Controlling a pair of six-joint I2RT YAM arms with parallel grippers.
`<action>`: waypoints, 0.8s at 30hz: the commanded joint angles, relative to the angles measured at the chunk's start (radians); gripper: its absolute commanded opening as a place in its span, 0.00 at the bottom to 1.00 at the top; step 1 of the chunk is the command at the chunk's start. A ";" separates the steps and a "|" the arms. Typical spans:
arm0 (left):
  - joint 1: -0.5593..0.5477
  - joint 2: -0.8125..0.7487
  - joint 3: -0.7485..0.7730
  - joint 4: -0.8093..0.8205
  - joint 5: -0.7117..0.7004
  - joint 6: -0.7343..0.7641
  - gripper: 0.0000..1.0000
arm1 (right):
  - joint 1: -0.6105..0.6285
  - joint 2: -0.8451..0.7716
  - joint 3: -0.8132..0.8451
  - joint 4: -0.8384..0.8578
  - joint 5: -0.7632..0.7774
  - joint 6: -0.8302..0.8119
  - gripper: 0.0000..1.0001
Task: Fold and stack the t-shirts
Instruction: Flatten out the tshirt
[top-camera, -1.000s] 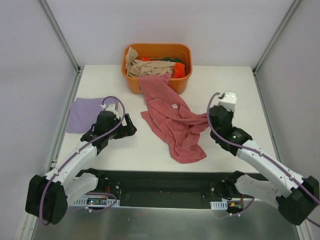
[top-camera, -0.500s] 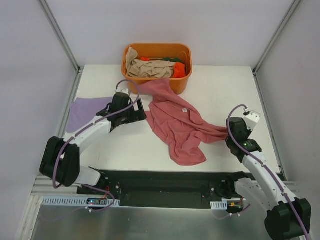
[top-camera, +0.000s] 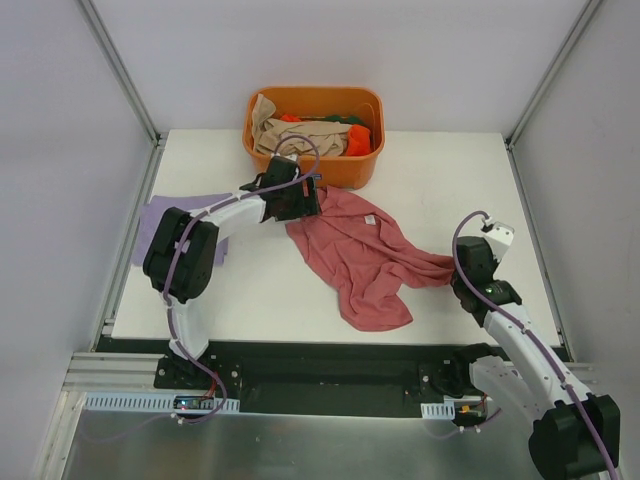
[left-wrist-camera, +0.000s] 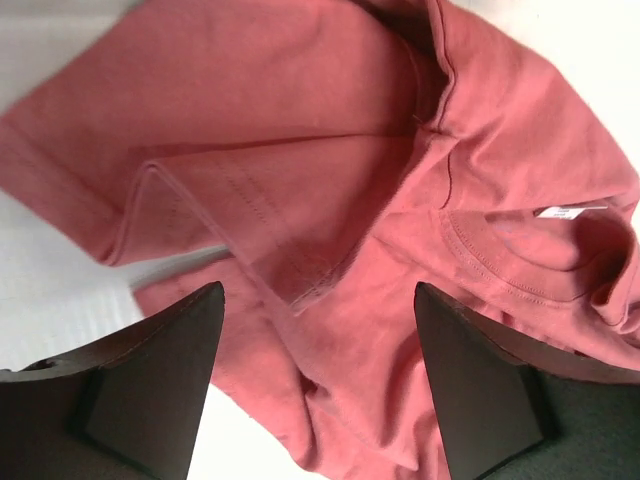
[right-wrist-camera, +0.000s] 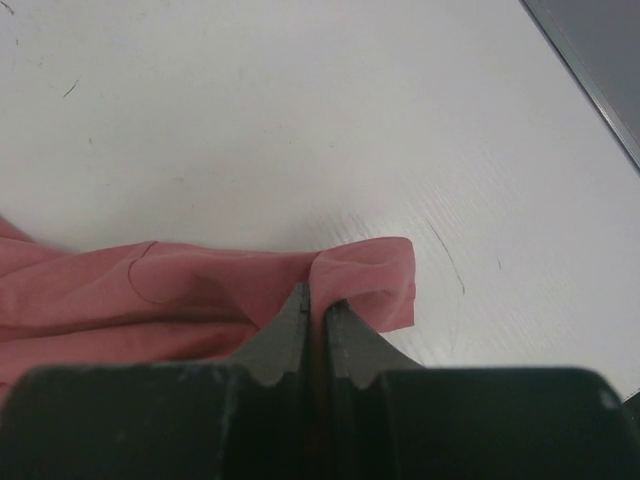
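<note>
A dusty rose-red t-shirt (top-camera: 355, 255) lies crumpled in the middle of the white table. It fills the left wrist view (left-wrist-camera: 330, 190), collar tag at the right. My left gripper (top-camera: 305, 200) is open just above the shirt's upper left part, near the tub; its fingers (left-wrist-camera: 160, 370) straddle a fold. My right gripper (top-camera: 462, 270) is shut on the shirt's right edge (right-wrist-camera: 370, 275), held above the table. A folded pale lavender t-shirt (top-camera: 160, 222) lies at the left edge, partly behind the left arm. Beige, orange and green shirts (top-camera: 305, 135) are piled in the tub.
A rigid orange plastic tub (top-camera: 330, 165) stands at the back middle of the table. Metal frame posts rise at the back corners. A dark gap runs along the table's near edge by the arm bases.
My left arm has swung from near the lavender shirt toward the tub and now hovers over the red shirt's upper left. My right gripper pulled the shirt's edge to the right, then stayed.
</note>
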 joint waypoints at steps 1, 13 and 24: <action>-0.036 0.028 0.070 -0.014 0.009 0.045 0.75 | -0.014 -0.001 -0.007 0.037 -0.012 -0.013 0.01; -0.091 0.243 0.355 -0.181 -0.194 0.259 0.64 | -0.028 0.002 -0.010 0.040 -0.035 -0.022 0.01; -0.103 0.150 0.363 -0.224 -0.154 0.266 0.00 | -0.044 -0.044 0.050 -0.013 -0.097 -0.060 0.01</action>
